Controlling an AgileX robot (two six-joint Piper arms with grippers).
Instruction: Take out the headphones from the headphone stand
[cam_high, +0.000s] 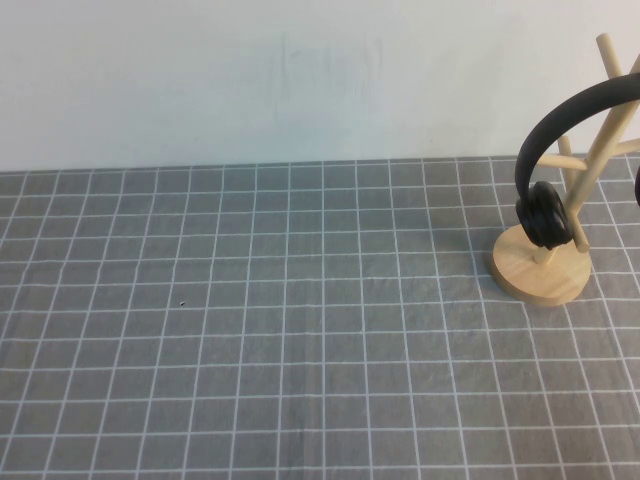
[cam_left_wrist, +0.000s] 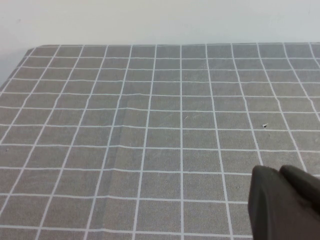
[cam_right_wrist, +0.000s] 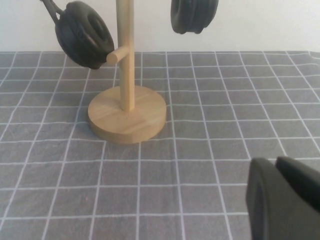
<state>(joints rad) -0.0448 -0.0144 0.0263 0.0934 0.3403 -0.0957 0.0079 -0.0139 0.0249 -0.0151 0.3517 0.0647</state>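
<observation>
The black headphones (cam_high: 545, 212) hang on the light wooden headphone stand (cam_high: 540, 270) at the table's far right; the headband arches over the upper pegs. In the right wrist view both ear cups (cam_right_wrist: 84, 34) hang on either side of the pole, above the stand's round base (cam_right_wrist: 127, 114). My right gripper (cam_right_wrist: 275, 162) is shut and empty, low over the cloth, some way short of the base. My left gripper (cam_left_wrist: 280, 172) is shut and empty over bare cloth, with no task object near it. Neither gripper shows in the high view.
A grey cloth with a white grid (cam_high: 300, 330) covers the table. A white wall (cam_high: 300, 70) stands right behind it. The stand is cut off by the right edge of the high view.
</observation>
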